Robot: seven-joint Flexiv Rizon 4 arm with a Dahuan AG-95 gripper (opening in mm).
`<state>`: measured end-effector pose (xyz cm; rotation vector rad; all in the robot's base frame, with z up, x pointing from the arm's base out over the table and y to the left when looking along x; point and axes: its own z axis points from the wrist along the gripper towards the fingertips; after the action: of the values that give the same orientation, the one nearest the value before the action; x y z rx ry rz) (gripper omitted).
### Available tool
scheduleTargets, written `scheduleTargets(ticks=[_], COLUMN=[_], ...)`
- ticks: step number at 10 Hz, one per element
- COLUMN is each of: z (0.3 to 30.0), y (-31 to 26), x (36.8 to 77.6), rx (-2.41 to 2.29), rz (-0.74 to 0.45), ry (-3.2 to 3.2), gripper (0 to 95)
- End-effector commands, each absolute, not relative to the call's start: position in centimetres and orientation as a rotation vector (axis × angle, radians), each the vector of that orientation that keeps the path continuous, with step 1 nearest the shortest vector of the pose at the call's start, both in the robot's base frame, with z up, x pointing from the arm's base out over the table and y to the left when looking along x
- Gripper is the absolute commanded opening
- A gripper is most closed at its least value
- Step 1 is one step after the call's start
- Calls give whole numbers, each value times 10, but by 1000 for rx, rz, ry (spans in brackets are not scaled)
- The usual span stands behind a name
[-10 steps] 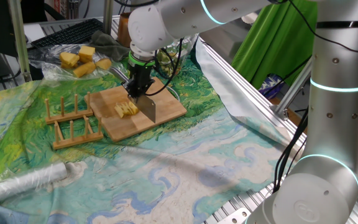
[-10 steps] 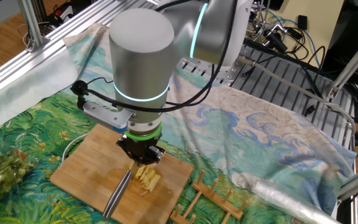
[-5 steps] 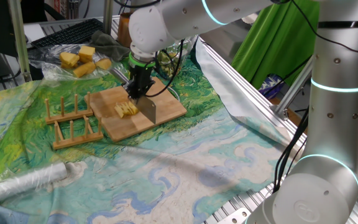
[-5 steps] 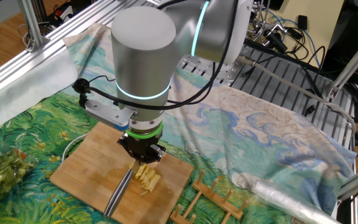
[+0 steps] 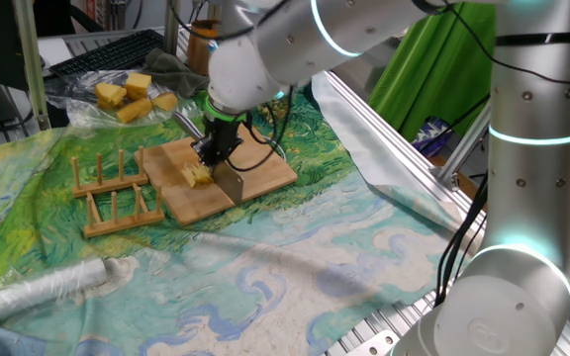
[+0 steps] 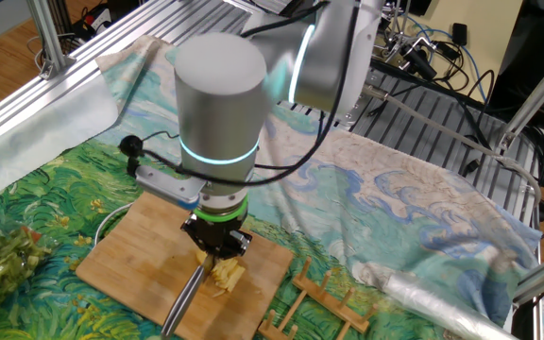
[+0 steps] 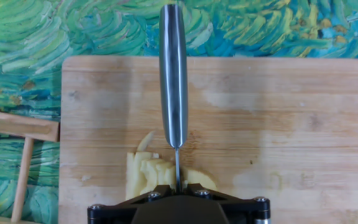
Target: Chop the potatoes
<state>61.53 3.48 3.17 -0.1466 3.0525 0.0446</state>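
— One tool (image 6: 217, 244) only; what does it hold?
— It points down and its fingers are closed on a knife (image 7: 173, 74). The blade stands on edge in the potatoes (image 7: 149, 174).
— Where are the potatoes?
— They lie as a cluster of thin pale slices on the wooden board (image 5: 265, 176), near the middle, right under the tool.
— And the board?
— It rests on the painted cloth (image 5: 295, 257) over the desk. One small wooden rack stands beside it. Bigger yellow chunks (image 5: 132, 94) lie well apart, behind the rack.
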Motion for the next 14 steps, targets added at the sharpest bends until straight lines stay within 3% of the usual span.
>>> scheduleTargets(ticks=[1, 3, 7, 14], z=[9, 13, 57, 77], y=[35, 35, 36, 23], x=[618, 617, 611, 617], rx=[-140, -134, -120, -151], rz=[57, 63, 35, 36], ry=[3084, 3106, 3167, 3163], gripper=[0, 0, 0, 0])
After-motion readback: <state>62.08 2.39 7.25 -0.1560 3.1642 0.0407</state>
